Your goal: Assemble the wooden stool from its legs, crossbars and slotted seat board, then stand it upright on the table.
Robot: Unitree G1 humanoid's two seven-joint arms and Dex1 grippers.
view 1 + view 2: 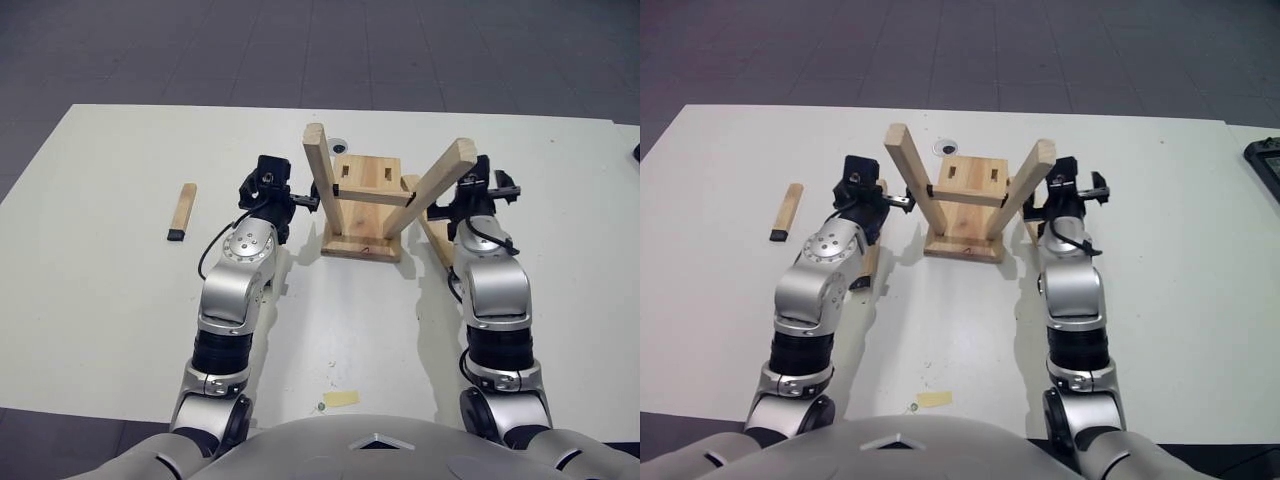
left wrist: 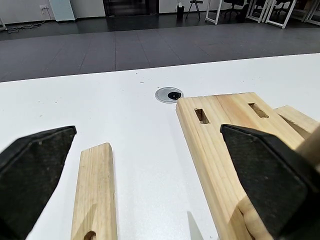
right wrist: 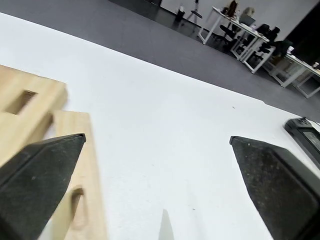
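Stool half built. Seat board (image 1: pixel 362 240) lies flat mid-table, and two legs stand up from it, splayed: left leg (image 1: pixel 322 175), right leg (image 1: pixel 440 175), with a crossbar (image 1: pixel 375 196) joining them.

Left gripper (image 2: pixel 148 131) is just left of the left leg, jaws spread and gripping nothing. Right gripper (image 3: pixel 157 141) is just right of the right leg, jaws spread wide, also not gripping.

- A loose leg (image 3: pixel 92 190) with a slot lies on the table (image 1: pixel 100 300), right of the board and by the right gripper.
- A wooden piece (image 2: pixel 95 190) lies on the table below the left gripper.
- A short piece (image 1: pixel 181 212) sits well apart at far left.

Step in hand, my guess: seat the two standing legs, then fetch the next loose part. To do it well, close on one part only. The left jaws now sit well above both the wooden piece and the board's edge, so lower them before closing. Don't knock the splayed legs; they look loosely seated.

Hard to tell:
- whether a left fingertip touches the left leg
- how deep the legs sit in the slots
- whether the crossbar ends are fully in
- the near end of the wooden piece, which the left arm covers
- the loose leg, which the right arm partly covers
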